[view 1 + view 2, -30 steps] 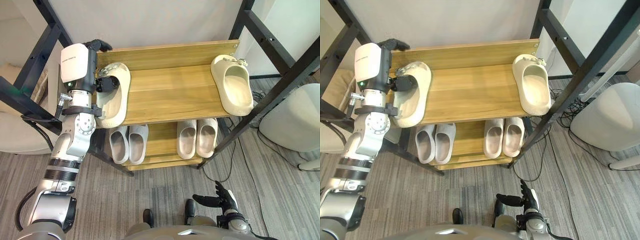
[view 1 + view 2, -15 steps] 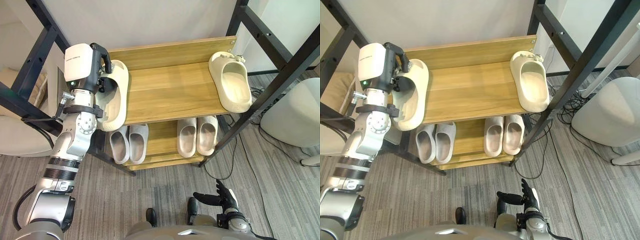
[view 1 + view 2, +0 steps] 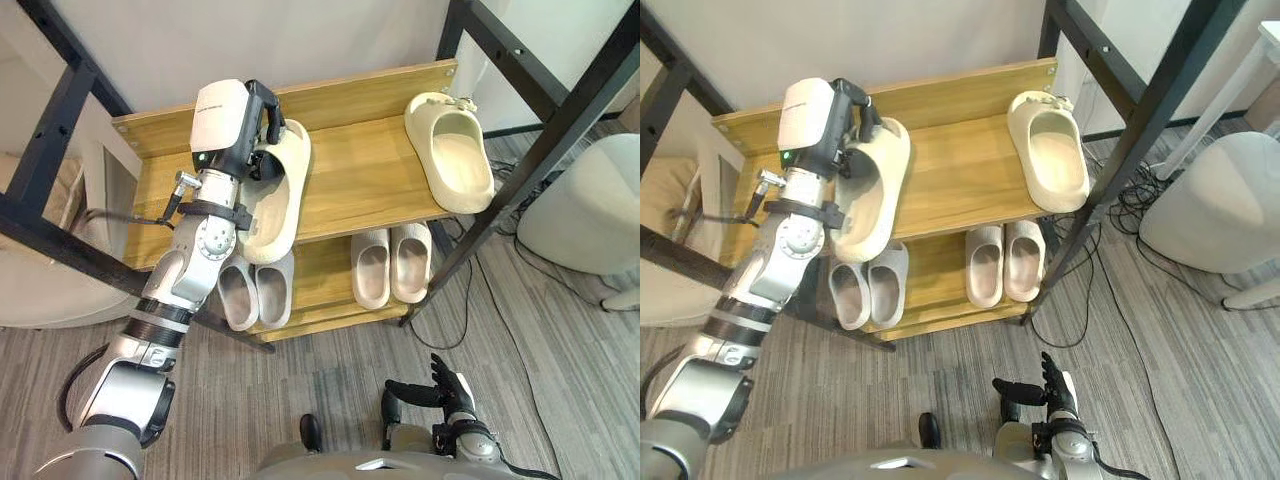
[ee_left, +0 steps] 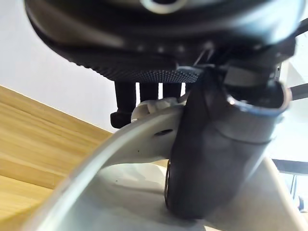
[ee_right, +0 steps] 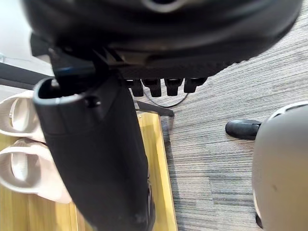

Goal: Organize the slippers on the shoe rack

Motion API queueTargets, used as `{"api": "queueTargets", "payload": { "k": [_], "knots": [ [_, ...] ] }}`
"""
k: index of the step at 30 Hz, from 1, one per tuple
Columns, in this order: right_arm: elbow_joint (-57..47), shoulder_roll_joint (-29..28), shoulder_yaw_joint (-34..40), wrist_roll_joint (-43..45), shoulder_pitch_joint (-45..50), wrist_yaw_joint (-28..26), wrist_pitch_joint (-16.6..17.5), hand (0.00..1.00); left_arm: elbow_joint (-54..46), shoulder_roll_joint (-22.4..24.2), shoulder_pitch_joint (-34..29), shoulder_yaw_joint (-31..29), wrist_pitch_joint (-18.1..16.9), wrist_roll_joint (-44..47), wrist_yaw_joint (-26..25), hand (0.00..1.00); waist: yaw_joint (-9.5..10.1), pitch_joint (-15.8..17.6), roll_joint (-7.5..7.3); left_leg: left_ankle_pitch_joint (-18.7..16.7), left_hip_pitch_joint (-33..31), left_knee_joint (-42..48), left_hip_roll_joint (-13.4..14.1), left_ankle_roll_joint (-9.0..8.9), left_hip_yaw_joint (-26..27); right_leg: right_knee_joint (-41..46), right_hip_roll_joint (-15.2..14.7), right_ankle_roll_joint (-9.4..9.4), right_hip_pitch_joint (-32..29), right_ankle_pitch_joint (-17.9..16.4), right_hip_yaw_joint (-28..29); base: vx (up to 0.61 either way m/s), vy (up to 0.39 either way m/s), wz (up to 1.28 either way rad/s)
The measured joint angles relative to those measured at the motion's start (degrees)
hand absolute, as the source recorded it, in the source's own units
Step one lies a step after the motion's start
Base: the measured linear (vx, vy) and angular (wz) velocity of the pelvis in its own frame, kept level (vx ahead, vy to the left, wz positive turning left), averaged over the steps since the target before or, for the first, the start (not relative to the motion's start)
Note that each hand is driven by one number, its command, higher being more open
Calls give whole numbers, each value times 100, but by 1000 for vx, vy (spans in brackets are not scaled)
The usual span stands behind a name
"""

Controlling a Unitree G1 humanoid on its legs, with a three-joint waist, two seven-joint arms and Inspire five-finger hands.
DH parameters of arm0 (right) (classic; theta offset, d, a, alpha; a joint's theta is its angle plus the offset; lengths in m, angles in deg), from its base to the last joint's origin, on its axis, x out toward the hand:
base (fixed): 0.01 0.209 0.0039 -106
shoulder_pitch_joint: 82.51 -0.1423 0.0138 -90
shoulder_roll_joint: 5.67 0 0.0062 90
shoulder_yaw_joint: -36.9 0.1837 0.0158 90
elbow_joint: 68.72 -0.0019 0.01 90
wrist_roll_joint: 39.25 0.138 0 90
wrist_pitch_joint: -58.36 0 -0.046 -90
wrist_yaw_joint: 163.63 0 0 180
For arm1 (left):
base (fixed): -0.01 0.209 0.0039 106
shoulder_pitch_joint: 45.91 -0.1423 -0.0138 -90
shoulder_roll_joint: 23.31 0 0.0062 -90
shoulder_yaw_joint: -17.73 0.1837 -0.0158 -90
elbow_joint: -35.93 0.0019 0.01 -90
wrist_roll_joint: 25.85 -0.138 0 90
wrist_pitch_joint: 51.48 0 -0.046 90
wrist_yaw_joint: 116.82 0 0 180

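My left hand (image 3: 256, 128) is shut on a cream slipper (image 3: 276, 195), holding it by its rim over the left half of the wooden shoe rack's top shelf (image 3: 360, 185). In the left wrist view the thumb (image 4: 207, 159) sits inside the slipper (image 4: 120, 192) and the fingers (image 4: 144, 98) curl over its edge. The matching cream slipper (image 3: 450, 150) lies at the right end of the same shelf. My right hand (image 3: 437, 392) hangs low above the floor, open and holding nothing.
Two pairs of pale slippers (image 3: 256, 290) (image 3: 390, 265) stand on the lower shelf. Black metal frame bars (image 3: 545, 105) cross at both sides of the rack. A white rounded object (image 3: 580, 205) stands at the right, a beige cushion (image 3: 40, 290) at the left.
My left hand has carried the cream slipper from the shelf's left edge rightwards, further onto the top shelf. The camera has also shifted. The right hand stays put.
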Motion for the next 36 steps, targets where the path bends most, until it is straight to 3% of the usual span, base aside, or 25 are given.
{"api": "queueTargets", "payload": {
  "k": [14,15,27,36],
  "knots": [
    [-157,-77,115,207,0,56,57,100,586,442,705,199,122,279,-92,0,-256,96,78,-106,-12,35,-57,62,256,-1,-38,67,-154,61,310,2,14,-11],
    [-168,-77,117,208,0,56,58,100,618,464,744,203,122,280,-98,100,-263,109,79,-118,-20,52,-63,67,262,-2,-45,71,-157,64,318,-21,15,-3],
    [-189,-128,185,419,-13,62,102,100,910,954,1258,215,141,615,-287,100,-371,233,73,-160,-82,80,-150,115,300,13,-126,113,-223,91,363,-2,2,-1],
    [-189,-138,220,422,-17,62,93,100,917,1175,1285,384,138,1242,-264,100,-373,256,76,-179,-58,157,-206,150,247,11,-211,158,-141,120,325,-12,4,3]
  ]
}}
